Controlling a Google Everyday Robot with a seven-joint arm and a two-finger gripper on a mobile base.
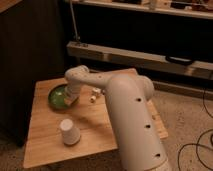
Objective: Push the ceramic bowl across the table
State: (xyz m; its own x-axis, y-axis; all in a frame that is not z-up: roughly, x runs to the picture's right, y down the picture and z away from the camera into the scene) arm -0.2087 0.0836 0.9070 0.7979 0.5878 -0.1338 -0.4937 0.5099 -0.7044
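The green ceramic bowl [58,96] sits on the light wood table [47,145] near its far left part. My white arm reaches from the lower right across the table. My gripper [71,99] is at the bowl's right rim, touching or just over it. An upturned white cup [69,132] stands nearer the front, apart from the bowl.
Two small light objects [94,95] lie on the table just right of the gripper. A dark cabinet [25,60] stands left of the table. A low shelf unit [145,57] runs behind. Cables [200,150] lie on the floor at the right.
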